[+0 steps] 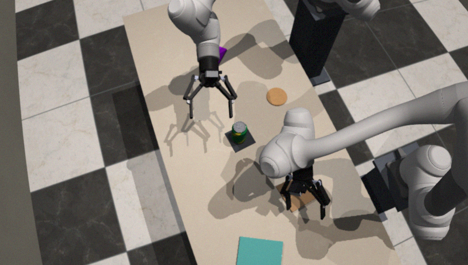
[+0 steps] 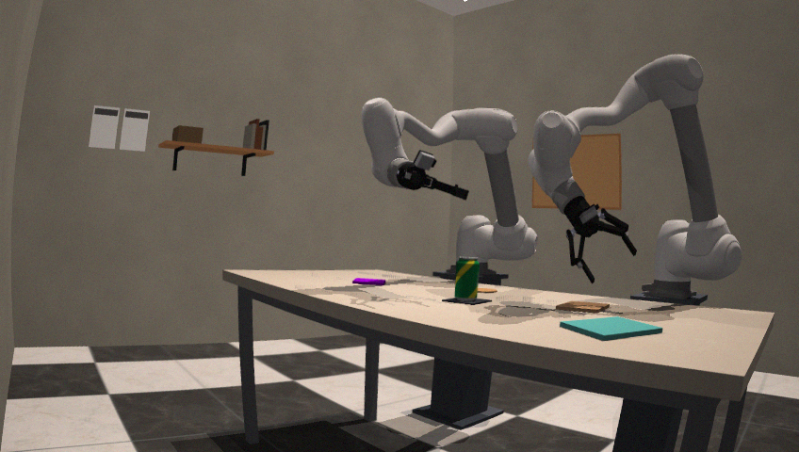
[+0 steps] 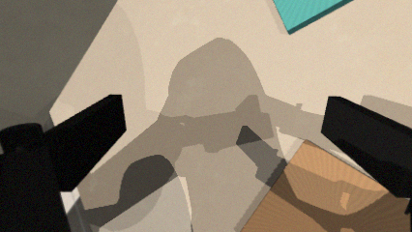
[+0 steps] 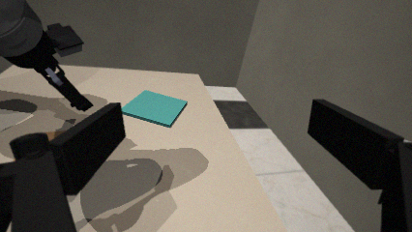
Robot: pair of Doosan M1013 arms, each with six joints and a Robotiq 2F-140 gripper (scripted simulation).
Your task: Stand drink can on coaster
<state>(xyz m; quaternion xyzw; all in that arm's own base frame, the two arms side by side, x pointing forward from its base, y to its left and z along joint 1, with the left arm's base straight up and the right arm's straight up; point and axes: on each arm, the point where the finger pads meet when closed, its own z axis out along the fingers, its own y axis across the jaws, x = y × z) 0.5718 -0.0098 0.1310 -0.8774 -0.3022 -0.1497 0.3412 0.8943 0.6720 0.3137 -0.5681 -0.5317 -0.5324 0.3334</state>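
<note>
The green and yellow drink can (image 1: 239,133) (image 2: 466,280) stands upright on a dark square coaster (image 1: 249,141) (image 2: 449,300). The round cork coaster (image 1: 276,96) (image 2: 486,290) lies flat on the table with nothing on it. My left gripper (image 1: 305,212) (image 2: 613,266) (image 3: 222,113) is open and empty, above the table near the brown board. My right gripper (image 1: 211,116) (image 2: 462,193) (image 4: 217,118) is open and empty, raised above the table and off to one side of the can. Neither wrist view shows the can or the cork coaster.
A brown wooden board (image 1: 297,201) (image 2: 582,306) (image 3: 329,169) lies below the left gripper. A teal square (image 1: 259,251) (image 2: 611,326) (image 3: 309,12) (image 4: 155,108) lies beyond it. A purple object (image 1: 222,54) (image 2: 367,282) lies near the table's other end, partly hidden by the right arm in the top view.
</note>
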